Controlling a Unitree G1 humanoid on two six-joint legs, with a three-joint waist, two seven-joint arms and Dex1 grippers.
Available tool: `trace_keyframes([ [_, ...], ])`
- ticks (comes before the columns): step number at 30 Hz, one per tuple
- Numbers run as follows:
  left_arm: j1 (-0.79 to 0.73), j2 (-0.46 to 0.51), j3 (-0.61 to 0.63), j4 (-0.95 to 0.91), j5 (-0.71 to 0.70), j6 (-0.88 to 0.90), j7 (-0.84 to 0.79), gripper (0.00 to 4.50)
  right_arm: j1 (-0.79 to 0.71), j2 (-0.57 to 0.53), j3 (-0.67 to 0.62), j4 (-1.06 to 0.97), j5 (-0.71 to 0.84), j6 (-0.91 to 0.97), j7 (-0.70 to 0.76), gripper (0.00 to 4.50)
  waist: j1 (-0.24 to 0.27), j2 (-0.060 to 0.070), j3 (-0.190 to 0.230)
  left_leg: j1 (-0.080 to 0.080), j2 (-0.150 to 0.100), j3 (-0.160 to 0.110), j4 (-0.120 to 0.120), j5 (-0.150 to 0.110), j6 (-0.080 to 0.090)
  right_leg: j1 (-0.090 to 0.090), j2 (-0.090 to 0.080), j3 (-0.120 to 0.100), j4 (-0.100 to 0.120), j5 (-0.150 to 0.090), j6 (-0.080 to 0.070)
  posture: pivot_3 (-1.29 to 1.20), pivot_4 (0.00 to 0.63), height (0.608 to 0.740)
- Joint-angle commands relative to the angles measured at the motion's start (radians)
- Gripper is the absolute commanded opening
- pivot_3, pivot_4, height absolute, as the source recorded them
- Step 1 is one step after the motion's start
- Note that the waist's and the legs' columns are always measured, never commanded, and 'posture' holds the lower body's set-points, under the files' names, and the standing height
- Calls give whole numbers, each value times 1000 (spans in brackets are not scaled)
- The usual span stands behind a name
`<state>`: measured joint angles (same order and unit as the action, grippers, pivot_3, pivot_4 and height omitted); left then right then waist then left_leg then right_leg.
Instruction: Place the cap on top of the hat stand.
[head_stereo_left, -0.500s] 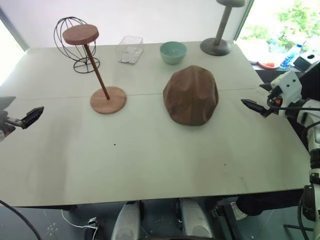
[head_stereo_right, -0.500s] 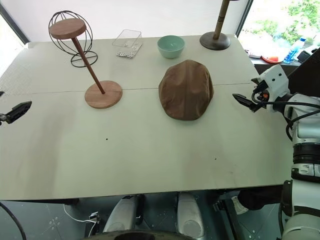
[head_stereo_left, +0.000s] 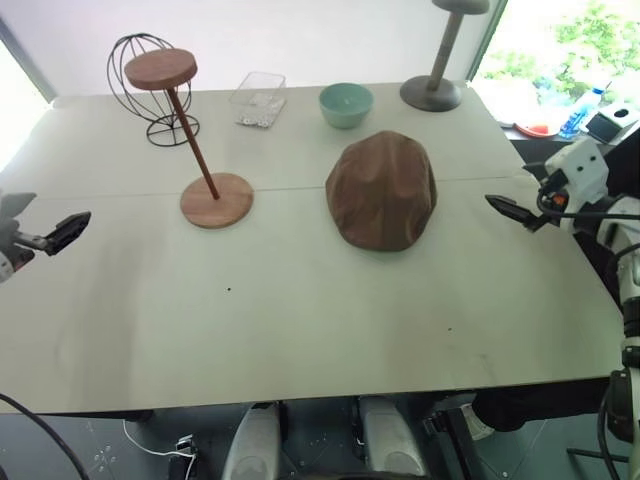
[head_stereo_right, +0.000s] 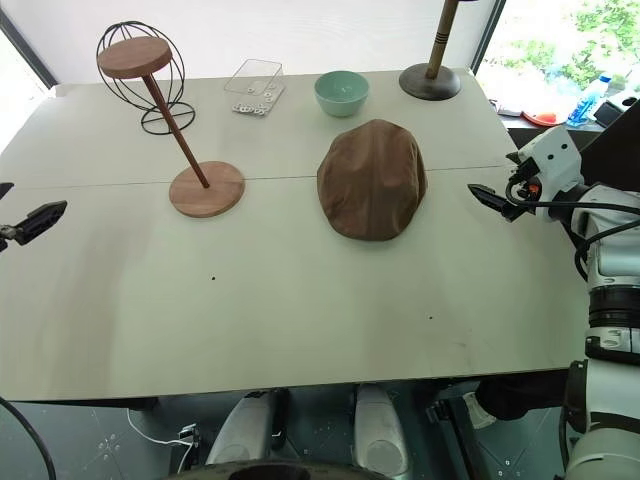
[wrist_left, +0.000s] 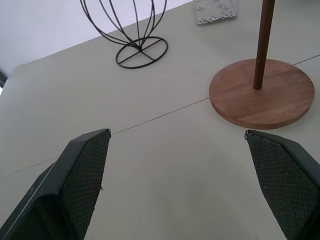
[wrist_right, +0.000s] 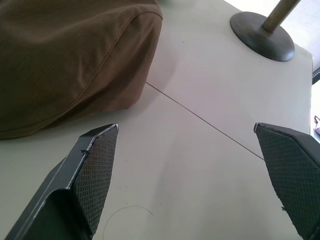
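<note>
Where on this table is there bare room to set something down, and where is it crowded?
The near half of the table, in front of the cap and the hat stand, is bare. The far edge is crowded: wire stand, clear box, bowl, grey stand.

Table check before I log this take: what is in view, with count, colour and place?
cap: 1, brown, table centre-right
hat stand: 1, reddish-brown wood, left of the cap
wire globe stand: 1, black, far left, behind the hat stand
clear box: 1, transparent, far edge
bowl: 1, teal, behind the cap
pedestal stand: 1, grey, far right
table: 1, pale
left pincer: black, open, left edge
right pincer: black, open, right of the cap
</note>
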<state>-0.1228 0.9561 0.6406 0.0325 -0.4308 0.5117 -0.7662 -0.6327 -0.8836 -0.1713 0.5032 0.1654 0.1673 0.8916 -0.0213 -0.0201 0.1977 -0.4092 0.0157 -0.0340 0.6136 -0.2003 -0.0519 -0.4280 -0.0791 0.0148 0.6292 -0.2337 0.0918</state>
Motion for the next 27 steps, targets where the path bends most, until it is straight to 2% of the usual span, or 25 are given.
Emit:
trace_keyframes([
  [1, -12, 21, 29, -19, -23, -3, -14, 4500, -36, -30, -29, -30, 10, -16, -5, 4454, 0, 0, 0, 0, 0, 0, 0, 0, 0, 0, 0, 0, 0, 0, 0, 0, 150, 740],
  [10, -24, 66, 2, -71, -99, 44, -131, 4500, -71, -35, 1, -59, -12, -35, 12, 4454, 0, 0, 0, 0, 0, 0, 0, 0, 0, 0, 0, 0, 0, 0, 0, 0, 150, 740],
  [17, -95, 150, -71, -183, -238, 145, -294, 4500, -134, -69, 52, -122, -37, -26, 73, 4454, 1, 0, 0, 0, 0, 0, 0, 0, 0, 0, 0, 1, 0, 0, 0, 0, 150, 740],
  [19, -117, 168, -102, -196, -256, 161, -325, 4500, -130, -73, 60, -172, -34, -9, 86, 4454, 1, 0, 0, 0, 0, 0, 0, 0, 0, 0, 0, 1, 0, 0, 0, 0, 150, 740],
  [22, -173, 201, -195, -227, -300, 179, -423, 4500, -79, -83, 91, -354, -43, 32, 107, 4454, 0, 0, 0, 0, 0, 1, 0, 0, 0, -1, 1, 1, 1, 0, 0, 0, 150, 740],
  [27, -286, 195, -357, -249, -335, 196, -537, 4500, 20, -48, 126, -683, -46, 246, 25, 4454, 1, 0, 0, 0, 0, 0, 1, 0, 0, -1, 1, 1, 1, 0, 0, 0, 150, 740],
])
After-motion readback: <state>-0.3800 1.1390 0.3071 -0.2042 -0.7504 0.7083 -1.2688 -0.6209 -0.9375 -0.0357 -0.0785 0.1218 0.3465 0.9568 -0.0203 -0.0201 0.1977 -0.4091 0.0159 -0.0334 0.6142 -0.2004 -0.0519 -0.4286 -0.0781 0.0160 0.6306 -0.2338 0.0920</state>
